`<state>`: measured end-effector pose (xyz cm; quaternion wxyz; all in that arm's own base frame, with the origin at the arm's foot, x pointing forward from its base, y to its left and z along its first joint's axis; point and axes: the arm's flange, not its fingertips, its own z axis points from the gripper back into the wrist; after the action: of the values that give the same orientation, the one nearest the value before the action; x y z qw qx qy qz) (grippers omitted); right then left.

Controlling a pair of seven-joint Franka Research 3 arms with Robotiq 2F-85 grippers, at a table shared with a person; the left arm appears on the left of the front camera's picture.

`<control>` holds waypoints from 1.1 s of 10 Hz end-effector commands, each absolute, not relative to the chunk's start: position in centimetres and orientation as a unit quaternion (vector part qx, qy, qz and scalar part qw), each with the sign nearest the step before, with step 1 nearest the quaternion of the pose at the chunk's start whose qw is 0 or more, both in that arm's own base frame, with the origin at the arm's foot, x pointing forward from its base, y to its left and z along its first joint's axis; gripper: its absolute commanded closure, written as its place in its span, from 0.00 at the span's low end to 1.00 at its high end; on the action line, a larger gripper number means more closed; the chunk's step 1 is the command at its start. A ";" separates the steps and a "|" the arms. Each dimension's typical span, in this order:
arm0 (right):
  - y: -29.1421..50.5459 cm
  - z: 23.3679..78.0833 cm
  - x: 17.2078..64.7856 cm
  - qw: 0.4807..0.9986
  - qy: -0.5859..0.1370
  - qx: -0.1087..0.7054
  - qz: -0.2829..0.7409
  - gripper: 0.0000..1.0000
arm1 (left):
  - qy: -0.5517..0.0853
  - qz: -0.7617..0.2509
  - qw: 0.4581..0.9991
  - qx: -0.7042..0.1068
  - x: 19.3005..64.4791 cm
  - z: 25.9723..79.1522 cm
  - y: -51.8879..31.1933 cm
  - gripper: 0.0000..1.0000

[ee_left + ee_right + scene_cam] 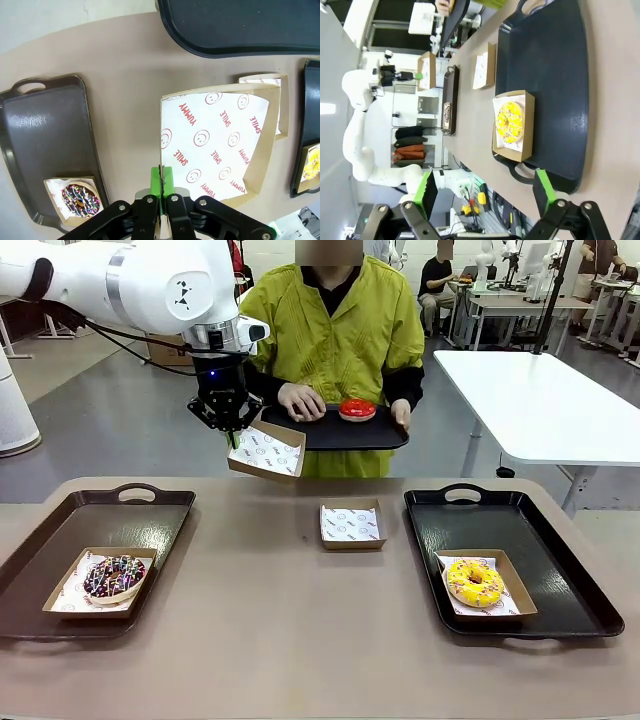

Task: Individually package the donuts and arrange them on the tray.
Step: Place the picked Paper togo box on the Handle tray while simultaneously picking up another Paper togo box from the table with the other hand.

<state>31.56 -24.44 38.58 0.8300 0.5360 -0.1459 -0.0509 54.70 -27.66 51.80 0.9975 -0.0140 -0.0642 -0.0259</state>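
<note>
Nearest, two donuts already sit boxed: the chocolate sprinkled donut (114,576) on the left tray (120,520) and the yellow donut (474,582) on the right tray (470,520). Each lies in a shallow brown cardboard box lined with printed paper. We judge them light and soft, with icing that smears easily, so we would take the box wall rather than the ring itself. Our right gripper (485,195) hovers by the right tray's near handle, jaws wide apart and empty. Midway across the matte tan table (300,640) an empty box (352,525) waits. Farther off, our left gripper (232,430) is clamped on one thin wall of a second box (268,452), which hangs tilted in the air. We expect such card to flex and its loose liner to slide. Farthest, the person holds a smooth black tray (340,435) carrying the glossy red donut (357,409), just right of the second box.
</note>
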 end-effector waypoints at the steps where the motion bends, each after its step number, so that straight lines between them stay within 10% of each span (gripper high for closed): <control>1: -24.3 38.9 31.2 0.831 -0.139 0.536 -0.057 0.00 | -0.066 -0.028 0.997 -0.019 54.5 51.8 -27.4 1.00; 11: -24.3 38.9 31.2 0.831 -0.139 0.536 -0.057 0.00 | -0.066 -0.028 0.997 -0.019 54.5 51.8 -27.4 1.00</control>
<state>31.50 -24.39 38.75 0.8328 0.5321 -0.1433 -0.0522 54.70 -27.65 51.79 0.9975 -0.0140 -0.0641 -0.0259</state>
